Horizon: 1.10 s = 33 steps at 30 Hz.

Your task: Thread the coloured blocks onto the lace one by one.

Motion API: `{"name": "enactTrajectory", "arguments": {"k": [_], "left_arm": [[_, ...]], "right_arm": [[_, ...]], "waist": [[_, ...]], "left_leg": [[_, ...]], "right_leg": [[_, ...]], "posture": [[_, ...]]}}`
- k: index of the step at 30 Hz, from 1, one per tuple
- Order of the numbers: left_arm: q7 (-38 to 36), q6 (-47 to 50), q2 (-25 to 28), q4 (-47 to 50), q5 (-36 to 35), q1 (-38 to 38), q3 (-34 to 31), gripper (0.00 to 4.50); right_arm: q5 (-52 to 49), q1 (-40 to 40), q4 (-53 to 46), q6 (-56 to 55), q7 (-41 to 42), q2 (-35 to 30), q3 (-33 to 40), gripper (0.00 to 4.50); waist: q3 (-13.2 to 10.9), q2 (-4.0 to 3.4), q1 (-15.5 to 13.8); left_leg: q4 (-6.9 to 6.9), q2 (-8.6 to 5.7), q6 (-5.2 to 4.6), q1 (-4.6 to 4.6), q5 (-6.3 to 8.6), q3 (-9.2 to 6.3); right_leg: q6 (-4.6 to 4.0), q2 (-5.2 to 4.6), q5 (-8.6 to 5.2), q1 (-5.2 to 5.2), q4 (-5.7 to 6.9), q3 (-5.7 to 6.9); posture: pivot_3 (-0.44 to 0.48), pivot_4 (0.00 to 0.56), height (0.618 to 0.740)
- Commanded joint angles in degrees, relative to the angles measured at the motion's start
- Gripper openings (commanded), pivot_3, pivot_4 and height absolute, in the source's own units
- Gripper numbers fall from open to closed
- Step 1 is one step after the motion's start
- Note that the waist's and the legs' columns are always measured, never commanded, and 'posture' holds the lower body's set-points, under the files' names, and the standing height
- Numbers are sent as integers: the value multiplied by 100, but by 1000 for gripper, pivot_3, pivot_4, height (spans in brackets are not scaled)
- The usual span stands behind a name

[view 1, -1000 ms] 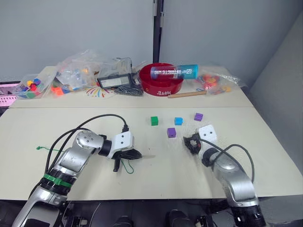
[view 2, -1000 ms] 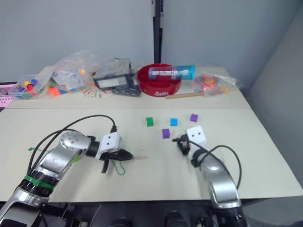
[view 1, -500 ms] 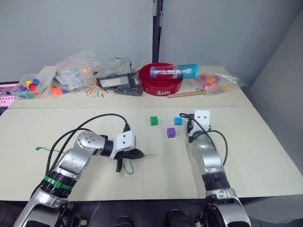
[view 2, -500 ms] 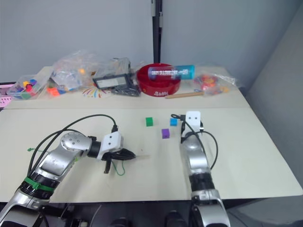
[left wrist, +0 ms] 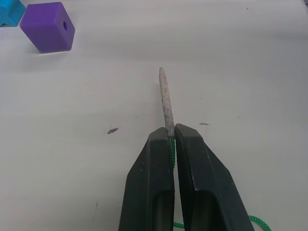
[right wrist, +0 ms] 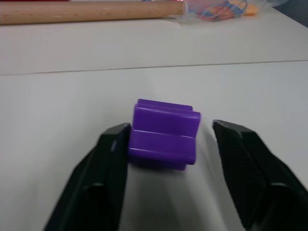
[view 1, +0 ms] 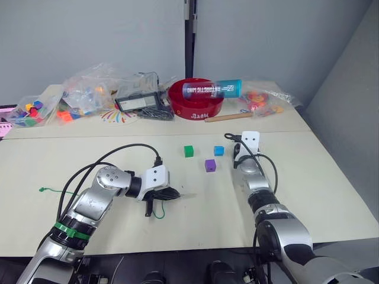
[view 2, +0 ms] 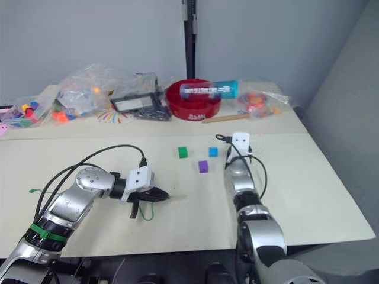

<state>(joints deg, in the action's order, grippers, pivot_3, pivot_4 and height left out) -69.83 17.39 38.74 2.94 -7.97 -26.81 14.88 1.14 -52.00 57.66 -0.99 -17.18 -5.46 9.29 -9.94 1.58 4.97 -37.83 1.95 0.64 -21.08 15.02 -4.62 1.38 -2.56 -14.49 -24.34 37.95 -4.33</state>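
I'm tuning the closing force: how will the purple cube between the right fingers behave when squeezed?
The purple cube looks like hard moulded plastic, so probably stiff and light. Its flat base should keep it from rolling. One finger of the right gripper seems nearer than the other, so closing may nudge it sideways first.

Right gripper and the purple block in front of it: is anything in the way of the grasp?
Nothing visible. In the right wrist view the purple block sits on the bare table between the open fingers of the right gripper, one finger close beside it, the other apart. The wooden stick lies well beyond.
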Motion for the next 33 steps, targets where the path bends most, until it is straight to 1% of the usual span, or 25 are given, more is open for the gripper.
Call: {"name": "enactTrajectory", "arguments": {"k": [1, 2, 3, 7, 8, 9, 10, 12, 15, 16, 18, 20, 22, 23, 24, 25, 29, 32, 33], "left_arm": [[23, -115, 88, 172, -47, 62, -106, 0], [25, -121, 92, 169, -47, 72, -108, 0], [27, -130, 94, 161, -45, 78, -108, 0], [29, -167, 103, 146, -45, 104, -113, 0], [29, -176, 106, 146, -45, 114, -113, 0], [30, -187, 107, 149, -46, 125, -111, 0], [30, -194, 108, 151, -49, 133, -110, 0], [27, -209, 107, 142, -52, 138, -108, 0], [8, -245, 117, 105, -58, 132, -114, 0], [0, -264, 120, 76, -59, 120, -116, 0], [-17, -314, 121, -1, -56, 86, -115, 0], [-40, -371, 121, -86, -55, 44, -110, 0], [-78, -422, 128, -143, -49, 10, -95, 0], [-100, -439, 131, -168, -45, -5, -86, 0], [-123, -450, 134, -178, -41, -15, -76, 0], [-139, -459, 136, -187, -38, -23, -69, 0], [-161, -437, 130, -163, -26, -56, -46, 0], [-157, -391, 121, -136, -25, -82, -32, 0], [-157, -371, 121, -129, -28, -92, -32, 0]], "right_arm": [[-57, -9, 65, -326, 143, 31, -1, 1521], [-62, 7, 56, -381, 176, 44, -11, 1236], [-85, 28, 30, -447, 218, 60, -4, 1178], [-110, 240, -387, -561, 340, 91, -28, 1178], [-103, 370, -652, -507, 367, 105, -55, 1178], [-104, 599, -1119, -370, 419, 144, -105, 1178], [-103, 910, -1736, -177, 496, 203, -193, 1178], [-46, 1842, -3529, 471, 680, 354, -524, 1178], [-50, 3440, -6547, 1742, 1095, 438, -1342, 1178], [-33, 3861, -7326, 2153, 1187, 426, -1579, 1178], [-105, 4590, -8508, 2853, 1322, 398, -1948, 1178], [-152, 5146, -9266, 3387, 1521, 272, -2358, 1178], [-182, 5534, -9609, 3707, 1614, 211, -2590, 1178], [-261, 5682, -9619, 3890, 1700, 179, -2660, 1178], [-339, 5796, -9583, 4079, 1807, 132, -2732, 1178], [-408, 5877, -9526, 4195, 1880, 119, -2761, 1178], [-590, 5990, -9161, 4668, 1984, 261, -2769, 1178], [-628, 5940, -9035, 4777, 2073, 289, -2793, 1178], [-612, 5898, -9008, 4728, 2091, 285, -2767, 1678]], "waist": [[0, 0, 17], [0, 0, 34], [0, 0, 42], [0, -1, 58], [0, -1, 58], [0, -1, 57], [0, -2, 56], [2, -6, 39], [1, -22, -5], [1, -30, -26], [-1, -33, -27], [-1, -34, -68], [-1, -33, -98], [-1, -32, -106], [-1, -32, -109], [-1, -32, -112], [5, -23, -102], [10, -15, -93], [10, -14, -94]], "left_leg": [[0, 0, 0, 0, 0, 0], [0, 0, 0, 0, 0, -1], [0, 0, 0, 0, 0, -1], [0, 0, 0, 0, 0, -2], [1, 1, 0, 0, 0, -2], [1, 0, 0, 0, 0, -2], [2, 1, 0, 0, 0, -3], [4, 0, 0, -2, 1, -6], [6, 0, -3, -10, 3, -16], [6, 0, -3, -21, 3, -15], [5, -1, -4, -24, 5, -11], [4, -1, -4, -23, 4, -9], [3, 0, -3, -9, 3, -8], [2, 0, 0, -4, 1, -8], [1, 1, 4, -1, -2, -8], [1, 1, 8, 0, -5, -7], [0, 3, 11, 1, -7, -6], [0, 7, 11, 2, -7, -7], [0, 7, 11, 3, -7, -7]], "right_leg": [[0, 0, 0, 0, 2, 0], [0, 0, 0, 0, 3, 0], [0, 0, 0, 0, 3, 0], [0, 0, 0, -1, 3, 0], [0, 1, 0, -1, 4, 0], [0, 1, 0, -1, 4, 0], [0, 1, 0, -2, 5, 0], [0, 0, 0, -4, 10, 1], [0, 0, 0, -12, 13, 6], [1, -1, 0, -20, 10, 6], [2, 0, -1, -27, 7, 3], [3, -1, -2, -24, 1, 3], [5, 4, -6, -6, -15, 5], [9, 4, -8, 1, -14, 5], [43, 4, -28, 6, -16, 5], [44, 4, -29, 7, -17, 5], [43, 6, -29, 6, -16, 4], [43, 9, -28, 7, -16, 5], [43, 9, -28, 8, -15, 5]], "posture": [[0, 150, 740], [0, 150, 740], [0, 150, 740], [0, 150, 740], [0, 150, 740], [0, 150, 740], [0, 150, 740], [0, 150, 740], [0, 150, 740], [0, 150, 740], [0, 150, 740], [0, 150, 740], [0, 150, 740], [0, 150, 740], [0, 150, 740], [0, 150, 740], [0, 150, 740], [0, 150, 740], [0, 150, 740]]}}
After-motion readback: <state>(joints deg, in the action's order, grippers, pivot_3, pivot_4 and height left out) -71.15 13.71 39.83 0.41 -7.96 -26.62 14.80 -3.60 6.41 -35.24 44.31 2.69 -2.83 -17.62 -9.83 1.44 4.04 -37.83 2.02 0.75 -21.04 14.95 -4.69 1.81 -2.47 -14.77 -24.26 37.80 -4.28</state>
